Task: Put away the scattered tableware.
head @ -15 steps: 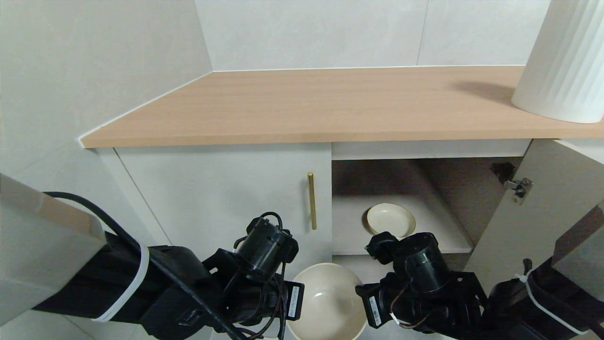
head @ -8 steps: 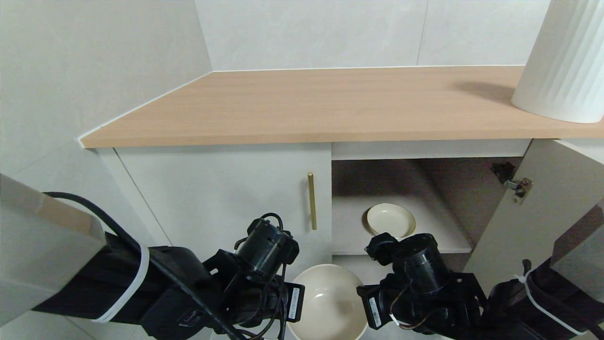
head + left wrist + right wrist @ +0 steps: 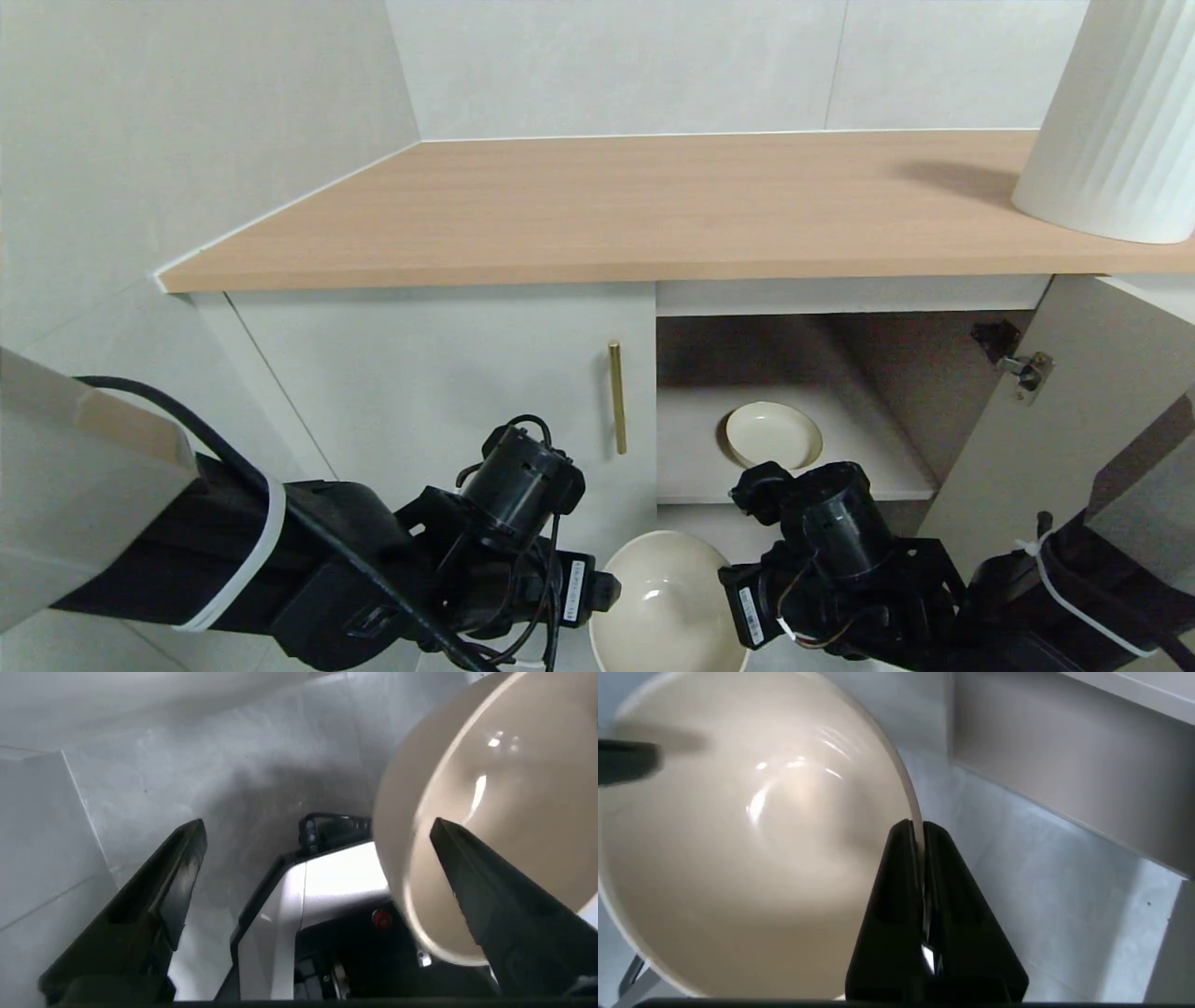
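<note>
The left gripper (image 3: 318,905) hangs beside the cream bowl (image 3: 667,607), its fingers (image 3: 149,915) spread wide and holding nothing. The right gripper (image 3: 920,873) pinches the bowl's rim, low before the open cabinet (image 3: 840,295). Best to raise it level over the shelf (image 3: 878,471) edge and land it beside the small dish (image 3: 773,434).

Both arms read matte black on my feed. On the left arm (image 3: 308,569): white band (image 3: 266,541) round the forearm, thick black cable (image 3: 233,450) looped over it, cylindrical wrist housing (image 3: 523,485), white printed label (image 3: 571,588). On the right arm (image 3: 1046,611): matching band, housing and label, plus thin loose wires (image 3: 794,593). The left hand (image 3: 318,905) has black tapered wedge fingers (image 3: 149,915); the right hand (image 3: 924,924) likewise.
</note>
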`<state>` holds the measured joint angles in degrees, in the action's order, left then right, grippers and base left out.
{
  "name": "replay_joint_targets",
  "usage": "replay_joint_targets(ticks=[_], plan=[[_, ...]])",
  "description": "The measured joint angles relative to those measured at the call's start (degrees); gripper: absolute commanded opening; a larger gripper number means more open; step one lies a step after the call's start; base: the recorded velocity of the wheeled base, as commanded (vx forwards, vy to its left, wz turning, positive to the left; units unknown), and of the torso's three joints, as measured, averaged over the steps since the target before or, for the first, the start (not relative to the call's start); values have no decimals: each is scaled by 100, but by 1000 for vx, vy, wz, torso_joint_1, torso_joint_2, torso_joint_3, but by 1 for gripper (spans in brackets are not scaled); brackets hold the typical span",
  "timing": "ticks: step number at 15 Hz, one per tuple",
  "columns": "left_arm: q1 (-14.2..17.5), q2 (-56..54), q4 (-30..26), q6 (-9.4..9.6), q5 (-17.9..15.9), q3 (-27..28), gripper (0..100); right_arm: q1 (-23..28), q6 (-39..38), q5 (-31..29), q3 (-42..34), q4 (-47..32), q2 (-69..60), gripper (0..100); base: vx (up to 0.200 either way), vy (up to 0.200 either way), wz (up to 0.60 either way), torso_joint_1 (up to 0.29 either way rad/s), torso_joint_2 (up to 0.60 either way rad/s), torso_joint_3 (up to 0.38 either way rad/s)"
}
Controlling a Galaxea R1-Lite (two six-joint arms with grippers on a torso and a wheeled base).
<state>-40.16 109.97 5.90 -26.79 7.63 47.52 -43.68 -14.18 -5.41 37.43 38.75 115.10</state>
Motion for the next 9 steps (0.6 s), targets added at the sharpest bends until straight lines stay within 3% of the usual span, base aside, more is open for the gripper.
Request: replay_joint_targets(ticks=[5,9], plan=[[24,-20,154,-11,-5,9,100,74,17,16,-9,-28,61,0,0,0,0,0,0,0],[28,-24,162,-33,-6,9,100,496,26,11,182,-449,163,0,0,0,0,0,0,0]])
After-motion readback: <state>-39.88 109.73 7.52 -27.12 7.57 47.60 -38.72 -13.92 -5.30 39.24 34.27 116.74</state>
